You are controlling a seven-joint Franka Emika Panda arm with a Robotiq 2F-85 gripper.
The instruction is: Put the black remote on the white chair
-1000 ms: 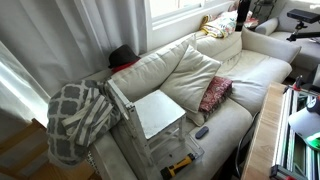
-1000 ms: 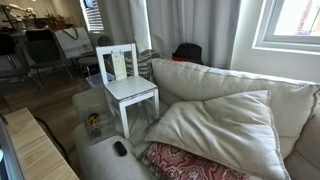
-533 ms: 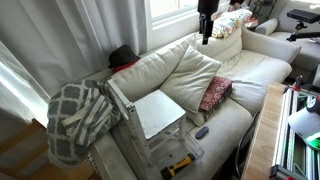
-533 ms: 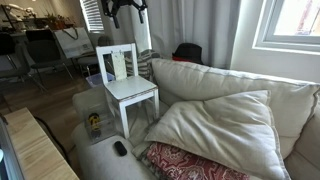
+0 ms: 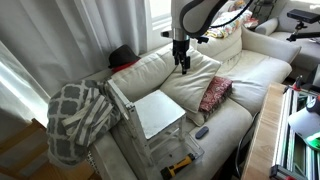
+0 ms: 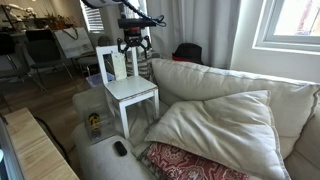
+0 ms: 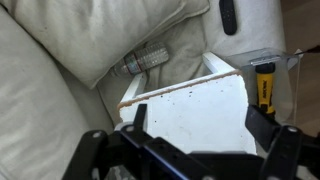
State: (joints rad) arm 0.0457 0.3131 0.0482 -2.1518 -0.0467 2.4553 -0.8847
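1. The step in hand is judged to be the approach: the black remote point(image 5: 202, 131) has not yet been picked up and nothing lies on the seat of the white chair point(image 5: 160, 112).
2. The gripper point(image 5: 181, 62) is seen in both exterior views raised in the air, above the sofa back and the chair, well apart from the remote.
3. In the wrist view the jaws are spread wide and nothing is held between them; the chair seat is framed below.
4. The black remote is found on the cream sofa point(image 5: 240, 70), near the chair's corner and close to a yellow-and-black tool point(image 5: 180, 163); it appears at the upper edge of the wrist view.
5. A clear plastic bottle point(image 7: 145, 60) is wedged by a cushion and should not be mistaken for the target.
6. For the next move, the gripper would need to be carried across and lowered over the remote, with the jaws set across its narrow width before closing.
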